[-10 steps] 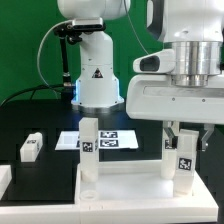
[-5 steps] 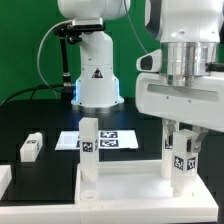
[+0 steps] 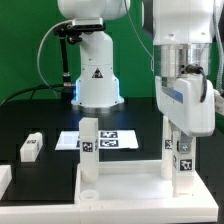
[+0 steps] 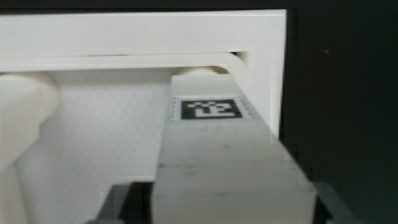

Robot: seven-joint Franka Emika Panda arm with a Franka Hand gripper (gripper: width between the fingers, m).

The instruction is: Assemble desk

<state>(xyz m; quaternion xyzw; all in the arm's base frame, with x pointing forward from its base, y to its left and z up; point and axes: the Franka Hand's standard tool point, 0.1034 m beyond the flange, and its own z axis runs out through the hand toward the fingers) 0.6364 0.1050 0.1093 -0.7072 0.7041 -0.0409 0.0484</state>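
Camera off the arm first: we see the desk top (image 3: 130, 190) lying flat at the front of the black table (image 3: 40, 115), with three legs standing upright on it. One free leg (image 3: 89, 152) stands toward the exterior view's left with nothing touching it. The held leg (image 3: 183, 166) stands toward the exterior view's right. The gripper (image 3: 181, 140) comes straight down over it and is closed on its upper part, a finger on each side (the leg's top is hidden behind them). A spare leg (image 3: 31, 147) lies on its side on the table, well apart from the desk top, toward the exterior view's left. Behind the standing legs the marker board (image 3: 115, 141) lies flat on the table, and farther back sits the robot base (image 3: 97, 75).

Wrist view next: we look along the held leg, which fills the gap between the two dark fingers (image 4: 121, 205). A black-and-white tag (image 4: 214, 108) sits on the leg's face. The leg's far end meets the desk top near one corner, just inside the raised rim (how firmly it's seated, we can't tell). A blurry white shape at the picture's edge might be a free leg, but we can't tell.
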